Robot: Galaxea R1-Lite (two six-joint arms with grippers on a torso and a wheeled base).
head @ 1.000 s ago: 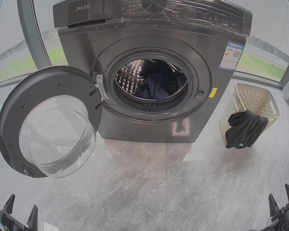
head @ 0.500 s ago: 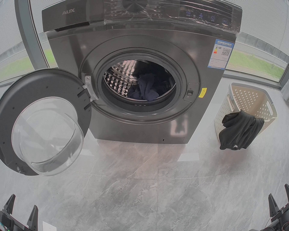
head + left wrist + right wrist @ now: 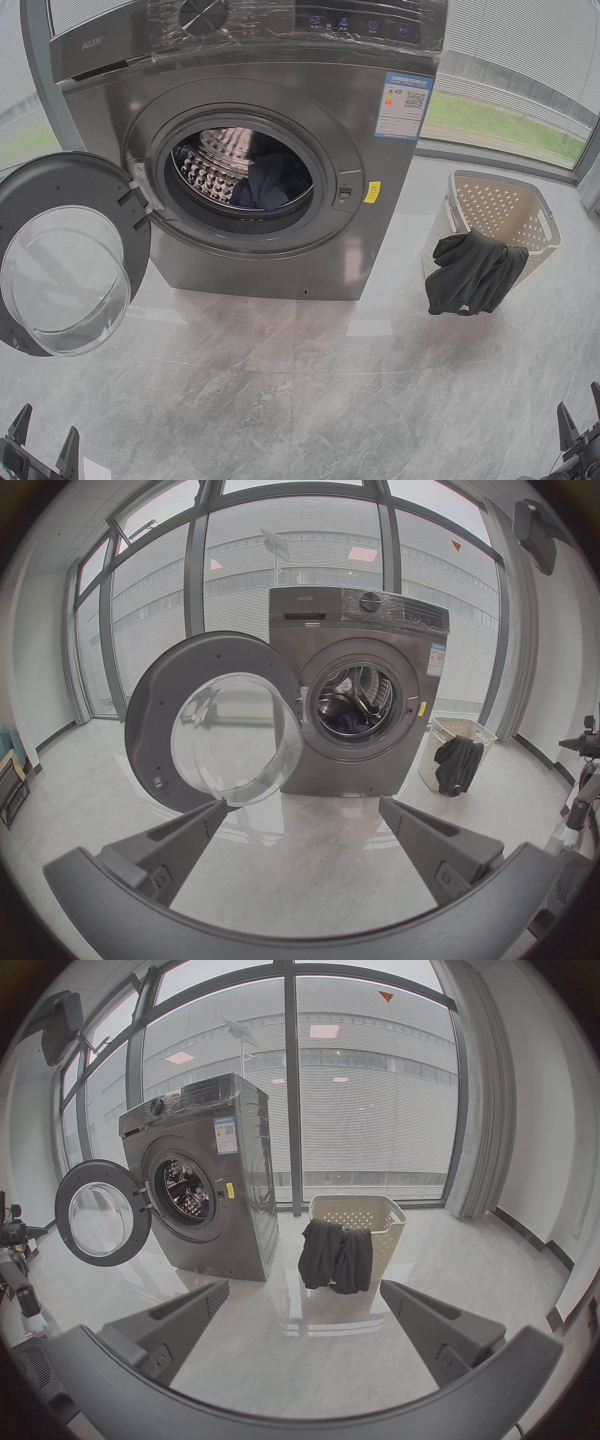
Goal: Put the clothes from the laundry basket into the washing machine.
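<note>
The left gripper (image 3: 301, 805) has its 2 dark fingers spread wide with nothing between them, high over the floor (image 3: 300, 400) and well apart from the machine. The right gripper (image 3: 304, 1285) is the same: jaws wide, holding nothing, facing the basket from some way off.

Beyond the right gripper stands the laundry basket (image 3: 494, 177), a beige plastic tub with small star-shaped holes in its walls and a handle slot at the side. A black garment (image 3: 475, 275) is draped over its near rim, crumpled at the top and hanging down the outer wall in 2 loose folds; its fabric is matte and plain.

To the robot's left of the basket, just beside it, is the washing machine (image 3: 350, 112), a grey front-loader with clear film over its control panel, 1 blue-edged label at the upper right of its front and 1 small yellow sticker by the latch. Its round door (image 3: 37, 187), with a clear bowl-shaped window, is swung fully open on the robot's left. Inside the steel drum (image 3: 206, 169) lie dark blue clothes (image 3: 265, 184), bunched at the bottom.

The floor is glossy grey marble-look tile, and tall windows (image 3: 375, 1085) stand behind the machine.
</note>
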